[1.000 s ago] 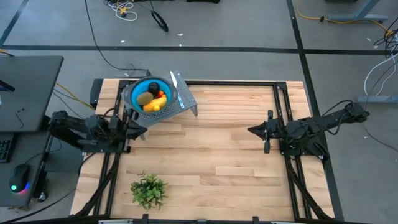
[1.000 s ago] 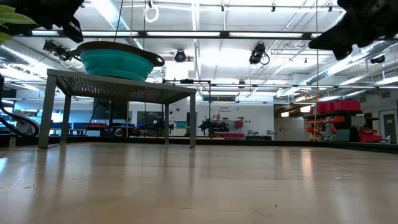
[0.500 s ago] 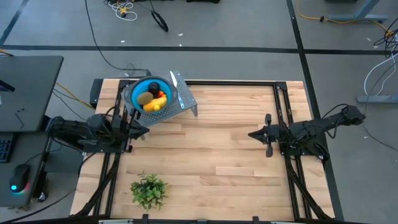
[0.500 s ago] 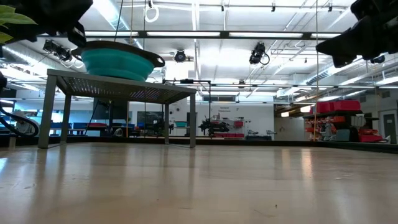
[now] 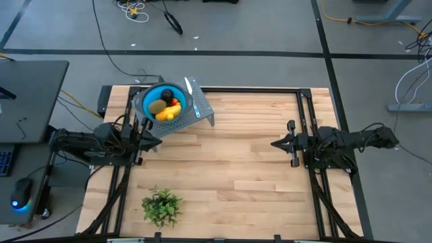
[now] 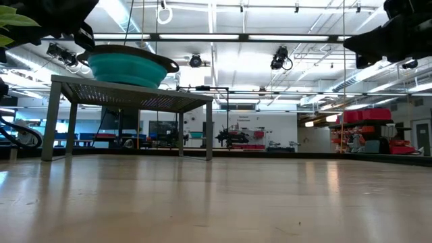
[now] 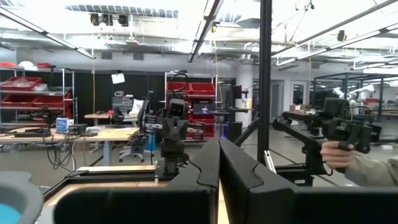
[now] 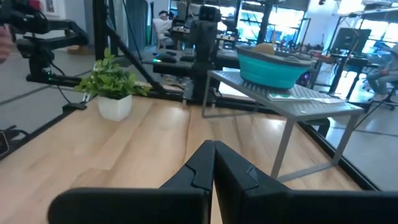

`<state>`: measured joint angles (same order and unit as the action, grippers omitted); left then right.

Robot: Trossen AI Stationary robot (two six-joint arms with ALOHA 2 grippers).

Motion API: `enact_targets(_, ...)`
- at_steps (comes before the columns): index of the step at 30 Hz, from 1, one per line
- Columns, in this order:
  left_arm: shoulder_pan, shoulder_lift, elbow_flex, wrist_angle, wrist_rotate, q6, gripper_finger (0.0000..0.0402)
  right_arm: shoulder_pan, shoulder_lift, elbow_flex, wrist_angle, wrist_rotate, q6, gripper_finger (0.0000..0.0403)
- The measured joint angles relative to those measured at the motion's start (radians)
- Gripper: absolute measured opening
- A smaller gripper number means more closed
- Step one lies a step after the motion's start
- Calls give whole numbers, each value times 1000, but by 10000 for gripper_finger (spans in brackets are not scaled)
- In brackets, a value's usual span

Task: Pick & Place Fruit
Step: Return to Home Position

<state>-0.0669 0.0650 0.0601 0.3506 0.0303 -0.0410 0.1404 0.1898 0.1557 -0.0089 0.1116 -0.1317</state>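
The fruit lies in a round blue bowl (image 5: 145,94) on a grey perforated stand (image 5: 201,108) at the table's far left: an olive-brown oval (image 5: 157,106), a dark ball (image 5: 167,94), a yellow-orange piece (image 5: 169,113) and a small orange one (image 5: 177,102). My left gripper (image 5: 156,142) hovers shut at the left edge, just near of the stand. My right gripper (image 5: 273,143) hovers shut at the right side, pointing toward the table's middle. In the wrist views the fingertips of my left gripper (image 7: 219,149) and my right gripper (image 8: 213,152) meet.
A green leafy sprig in a small white pot (image 5: 162,206) stands near the near left edge. Black rails (image 5: 310,115) run along both sides of the table. Bare wood (image 5: 236,155) lies between the grippers. A person's hand (image 7: 339,155) holds a control handle beyond the table.
My right arm has folded lower at its elbow, while its shut gripper has stayed about where it was. The fruit and bowl have not moved.
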Motion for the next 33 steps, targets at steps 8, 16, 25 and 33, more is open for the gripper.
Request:
enact_targets(8,0,0,0,-3,49,-6,6,-116,0,-84,109,-98,26,15)
enact_targets(16,0,-1,-29,38,119,-7,11,-172,4,-146,178,-168,53,15)
enact_targets(25,0,-3,-51,74,93,-35,9,-188,5,-146,171,-168,45,15)
enact_targets(33,-1,-2,-52,2,-10,-48,10,-188,5,-146,180,-126,46,15)
